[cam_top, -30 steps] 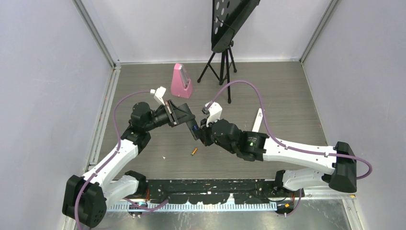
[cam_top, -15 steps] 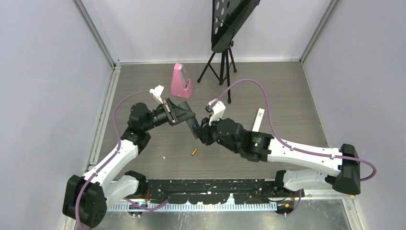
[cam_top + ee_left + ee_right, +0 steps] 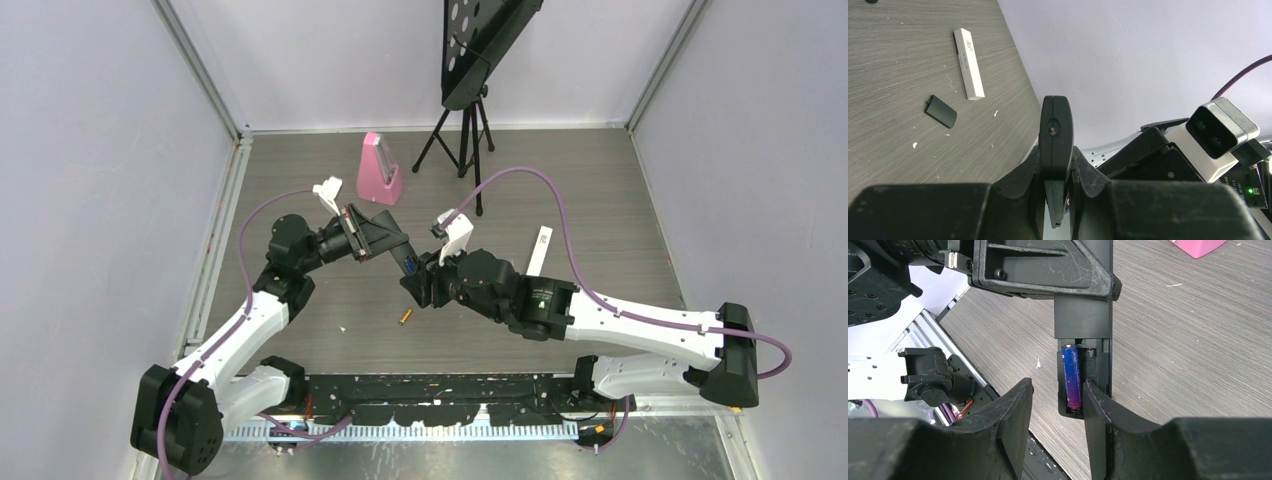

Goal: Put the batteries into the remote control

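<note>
– Above the middle of the bench (image 3: 600, 200), what is the left pincer (image 3: 385, 240) doing?
– It is clenched on the remote control (image 3: 400, 255), holding it up off the wood. The left wrist view has the black bar edge-on, pinched between the two fingers (image 3: 1020, 182).
– Which end is free?
– The end with the open battery bay. It points toward the right pincer (image 3: 415, 285).
– And that one, is it gripping anything?
– No. In its own camera the right pincer (image 3: 1057, 387) is released. Its fingers (image 3: 1013, 425) stand apart, one left of the remote control (image 3: 1082, 317) and the other in front of the bay, and hold nothing. The right-hand finger's tip is over the open bay, next to the purple battery, but I cannot tell whether they touch.
– Any cell loaded?
– Yes, the purple battery (image 3: 1072, 375) lies seated lengthwise in one slot of the bay. The slot beside it shows a bare spring (image 3: 1091, 354).
– Where is the other cell?
– The gold battery (image 3: 405, 317) lies on the bench, just on the near-edge side of the two pincers and apart from both.
– The lid?
– The back cover (image 3: 941, 111) lies flat on the bench near the white remote (image 3: 968, 63), not touching it. From overhead, the white remote (image 3: 541, 250) is right of centre, beyond the right arm.
– Anything else?
– A pink metronome (image 3: 379, 170) stands toward the far edge. A music stand (image 3: 465, 130) stands just to its right, at the far edge.
</note>
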Available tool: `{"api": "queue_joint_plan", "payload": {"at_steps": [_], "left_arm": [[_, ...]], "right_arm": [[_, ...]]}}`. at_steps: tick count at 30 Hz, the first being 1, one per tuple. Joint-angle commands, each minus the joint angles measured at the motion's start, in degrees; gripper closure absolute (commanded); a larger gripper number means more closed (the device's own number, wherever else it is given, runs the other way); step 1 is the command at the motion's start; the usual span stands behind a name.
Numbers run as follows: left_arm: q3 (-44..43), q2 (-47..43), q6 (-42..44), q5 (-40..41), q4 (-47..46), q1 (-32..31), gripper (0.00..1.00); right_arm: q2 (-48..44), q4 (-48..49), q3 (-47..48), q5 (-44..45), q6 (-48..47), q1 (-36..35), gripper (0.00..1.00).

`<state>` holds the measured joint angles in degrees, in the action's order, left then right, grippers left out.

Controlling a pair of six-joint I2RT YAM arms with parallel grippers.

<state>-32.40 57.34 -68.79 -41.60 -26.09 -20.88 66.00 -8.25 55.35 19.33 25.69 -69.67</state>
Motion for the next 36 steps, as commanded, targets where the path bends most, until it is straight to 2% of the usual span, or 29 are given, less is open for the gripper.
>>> {"api": "queue_joint_plan", "payload": {"at_steps": [1,10,14,16,20,24,36], "left_arm": [[-1.19,-0.62,-1.22,-2.69,-4.44,-0.21,1.0],[-1.18,-0.01,-0.79,-3.13,-4.5,-0.21,1.0],[-1.36,-0.03,-0.78,-3.22,-4.5,-0.21,1.0],[-1.46,-0.12,-0.81,-3.22,-4.5,-0.21,1.0],[-1.55,-0.2,-0.96,-3.26,-4.5,-0.21,1.0],[-1.5,-0.22,-0.9,-3.11,-4.35,-0.21,1.0],[-1.67,0.13,-1.06,-2.66,-3.65,-0.21,1.0]], "right_arm": [[-1.08,-1.43,2.39,4.29,-1.12,0.15,0.51],[-1.14,-0.63,4.5,8.18,-2.28,0.15,0.43],[-0.86,-0.09,5.07,8.64,-2.99,0.14,0.43],[-0.38,-0.18,5.44,8.71,-3.22,0.15,0.45],[0.53,-0.53,5.9,7.57,-3.37,0.15,0.57],[0.3,0.02,5.6,5.04,-3.65,0.15,0.64],[0.03,1.25,4.65,3.02,-3.68,0.15,0.62]]}}
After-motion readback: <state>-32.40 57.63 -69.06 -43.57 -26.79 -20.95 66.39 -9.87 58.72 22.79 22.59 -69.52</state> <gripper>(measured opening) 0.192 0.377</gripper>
